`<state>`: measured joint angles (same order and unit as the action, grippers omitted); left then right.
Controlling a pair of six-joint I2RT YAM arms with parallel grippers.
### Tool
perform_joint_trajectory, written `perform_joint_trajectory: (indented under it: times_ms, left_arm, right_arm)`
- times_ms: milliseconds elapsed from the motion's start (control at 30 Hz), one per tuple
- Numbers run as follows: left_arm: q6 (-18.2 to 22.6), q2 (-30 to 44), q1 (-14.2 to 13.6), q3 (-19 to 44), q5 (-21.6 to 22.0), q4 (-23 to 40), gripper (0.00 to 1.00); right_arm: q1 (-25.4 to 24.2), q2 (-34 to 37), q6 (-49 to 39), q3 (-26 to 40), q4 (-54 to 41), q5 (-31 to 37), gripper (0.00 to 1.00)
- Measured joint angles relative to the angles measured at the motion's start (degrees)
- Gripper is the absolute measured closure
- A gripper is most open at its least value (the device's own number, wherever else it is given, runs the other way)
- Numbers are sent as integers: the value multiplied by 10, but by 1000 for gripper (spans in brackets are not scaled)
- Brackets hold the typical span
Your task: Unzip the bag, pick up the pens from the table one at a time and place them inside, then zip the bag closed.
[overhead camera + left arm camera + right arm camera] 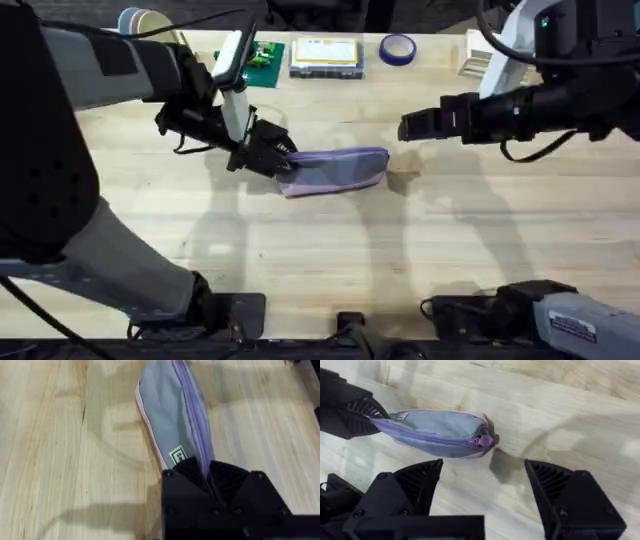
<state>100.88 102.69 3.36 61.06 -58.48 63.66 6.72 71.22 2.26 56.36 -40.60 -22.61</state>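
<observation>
The left gripper (207, 472) pinches one end of the bag (335, 170), beside a small white tag (177, 455) with unreadable print. The right gripper (485, 485), spread wide, hangs just off the bag's zipper-pull end above bare surface (330, 250).
</observation>
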Motion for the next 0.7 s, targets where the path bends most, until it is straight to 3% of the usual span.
perform_joint_trajectory:
  times_ms: [233,267,400,433,467,700]
  left_arm:
    - [0,0,0,0,0,0,933]
    - [1,0,0,0,1,0,870]
    - [-2,0,3,0,1,5,252]
    - [-2,0,4,0,1,5,115]
    - [-4,0,4,0,1,6,40]
    - [-4,0,5,0,2,6,8]
  right_arm:
    - [0,0,-2,0,-2,0,4]
    - [0,0,-2,0,-2,0,4]
    - [0,0,-2,0,-2,-3,5]
    - [0,0,-2,0,-2,-4,4]
    - [0,0,-2,0,-2,-4,4]
    - [25,-27,-19,0,-15,-6,5]
